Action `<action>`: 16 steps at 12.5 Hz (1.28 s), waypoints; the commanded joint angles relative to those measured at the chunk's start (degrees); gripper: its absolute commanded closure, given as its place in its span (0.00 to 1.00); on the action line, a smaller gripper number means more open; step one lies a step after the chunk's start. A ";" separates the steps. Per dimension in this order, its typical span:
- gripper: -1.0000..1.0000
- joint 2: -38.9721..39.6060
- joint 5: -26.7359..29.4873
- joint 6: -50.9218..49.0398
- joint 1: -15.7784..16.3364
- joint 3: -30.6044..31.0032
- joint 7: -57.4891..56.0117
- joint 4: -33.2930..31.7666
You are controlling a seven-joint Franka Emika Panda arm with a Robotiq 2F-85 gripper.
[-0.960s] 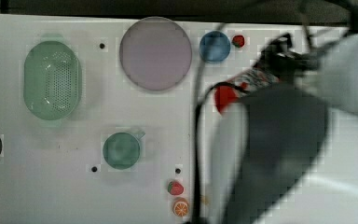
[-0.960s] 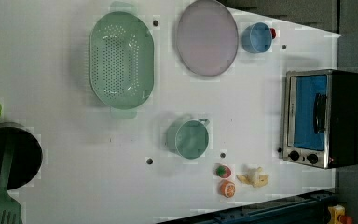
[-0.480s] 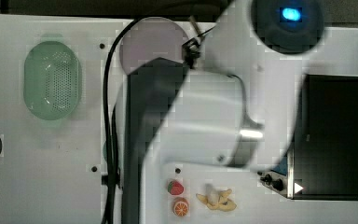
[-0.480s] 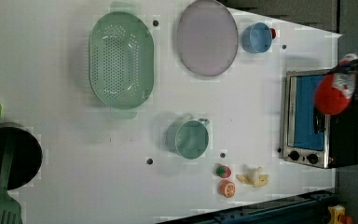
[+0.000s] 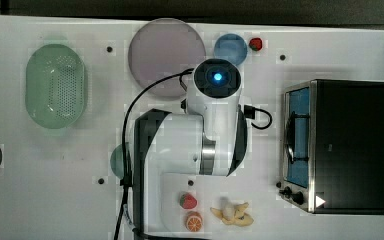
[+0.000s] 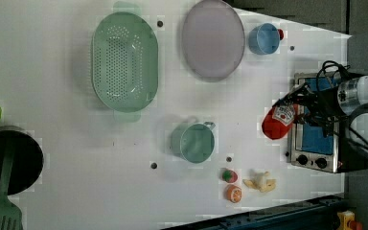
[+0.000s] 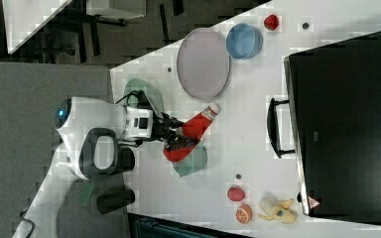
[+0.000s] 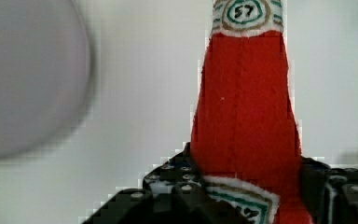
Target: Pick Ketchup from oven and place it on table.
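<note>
Ketchup (image 7: 194, 130) clamped in jaws; oven (image 5: 347, 146) door closed

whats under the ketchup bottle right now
The Ketchup is held in the gripper above the table. In the right view it overlaps the teal cup; it is not really over the cup.

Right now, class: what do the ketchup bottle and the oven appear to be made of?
Ketchup bottle: probably fabric, with a fuzzy red body and a fuzzy white label. Oven: seemingly metal with a glass door, judging by its silver front frame, flat black top and bluish see-through pane.
</note>
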 commanded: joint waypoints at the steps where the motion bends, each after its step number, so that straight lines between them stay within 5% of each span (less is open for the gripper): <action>1: 0.39 7.91 1.40 11.25 -0.04 0.11 0.60 -3.88; 5: 0.38 15.14 1.50 19.93 -0.02 0.21 0.64 -4.07; 7: 0.19 16.05 1.52 20.69 0.01 0.34 0.75 -4.67; 8: 0.00 15.91 1.53 20.96 0.01 0.34 1.17 -4.76; 13: 0.00 3.77 1.52 13.98 0.02 0.22 4.47 2.33; 16: 0.00 -3.24 1.37 -2.12 -0.01 0.00 4.47 13.99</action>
